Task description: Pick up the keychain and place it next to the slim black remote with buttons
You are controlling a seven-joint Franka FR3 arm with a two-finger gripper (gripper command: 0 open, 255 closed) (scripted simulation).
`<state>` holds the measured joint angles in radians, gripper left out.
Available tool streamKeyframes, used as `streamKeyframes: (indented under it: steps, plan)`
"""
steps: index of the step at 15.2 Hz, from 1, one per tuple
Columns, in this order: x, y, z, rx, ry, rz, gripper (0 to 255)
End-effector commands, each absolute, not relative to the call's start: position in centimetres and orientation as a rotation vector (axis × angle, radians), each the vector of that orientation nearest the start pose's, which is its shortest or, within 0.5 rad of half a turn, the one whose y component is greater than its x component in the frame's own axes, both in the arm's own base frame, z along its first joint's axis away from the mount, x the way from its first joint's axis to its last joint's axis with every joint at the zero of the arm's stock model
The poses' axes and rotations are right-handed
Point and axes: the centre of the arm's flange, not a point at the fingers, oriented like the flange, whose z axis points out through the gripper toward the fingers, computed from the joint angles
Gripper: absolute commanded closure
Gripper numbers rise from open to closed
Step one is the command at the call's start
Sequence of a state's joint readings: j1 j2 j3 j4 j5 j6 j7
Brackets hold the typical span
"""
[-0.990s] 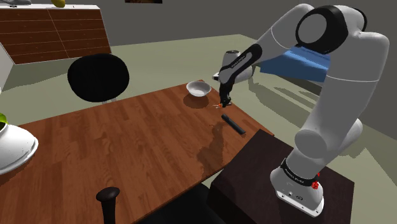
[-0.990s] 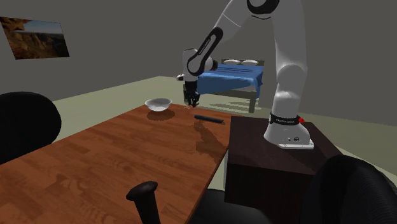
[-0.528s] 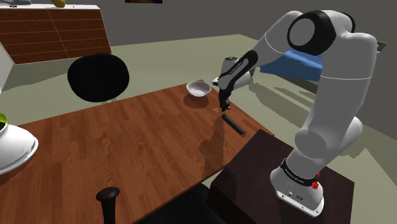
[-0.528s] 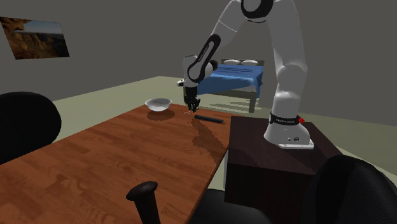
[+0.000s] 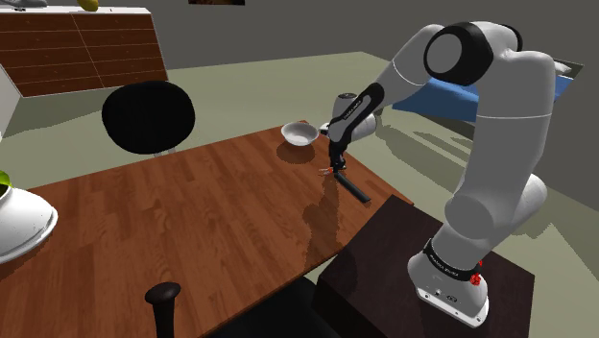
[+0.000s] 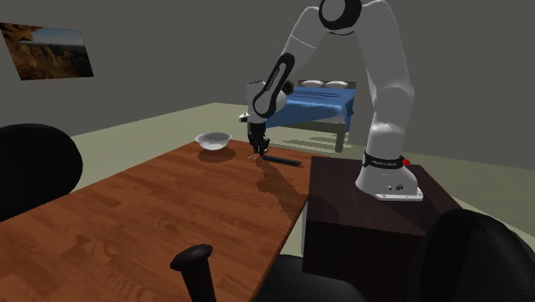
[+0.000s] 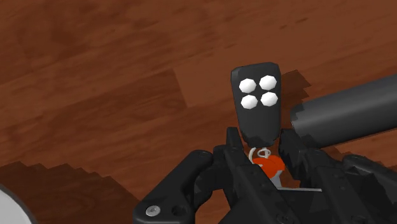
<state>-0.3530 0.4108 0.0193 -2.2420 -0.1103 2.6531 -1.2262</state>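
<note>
My gripper [image 7: 259, 151] is shut on the keychain [image 7: 257, 95], a black fob with several white buttons, a small ring and a red tag. The fob sticks out past the fingertips [image 7: 233, 137], low over the brown wooden table [image 5: 192, 211]. I cannot tell whether it touches the wood. The slim black remote [image 7: 347, 111] lies right beside the fob, a small gap apart. In the shoulder view the gripper [image 5: 335, 169] hangs at the remote's [image 5: 353, 188] far end. In the second exterior view the gripper [image 6: 257, 152] is just left of the remote [image 6: 281, 160].
A white bowl [image 5: 299, 133] stands on the table a short way beyond the gripper. A black chair [image 5: 149, 116] is at the table's far side. A white vessel [image 5: 17, 221] sits at the shoulder view's left edge. The dark stand [image 5: 422, 278] adjoins the table near the remote.
The arm has lowered the gripper with the keychain from above the table down to just over the wood, slightly towards the remote's far end. The remote and bowl have not moved.
</note>
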Motion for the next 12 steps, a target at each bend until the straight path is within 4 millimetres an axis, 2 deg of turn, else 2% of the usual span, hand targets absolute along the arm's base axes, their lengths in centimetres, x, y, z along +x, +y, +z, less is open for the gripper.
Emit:
streamKeyframes:
  steps: [1,4,5,10,12]
  plan:
    - [51.3,-17.5,18.1,-2.792,-1.504,0.051,255]
    - [51.3,-17.5,18.1,-2.792,-1.504,0.051,255]
    - [51.3,-17.5,18.1,-2.792,-1.504,0.051,0]
    - [51.3,-17.5,18.1,-2.792,-1.504,0.051,0]
    - [51.4,-17.4,20.8,-2.792,-1.504,0.051,0]
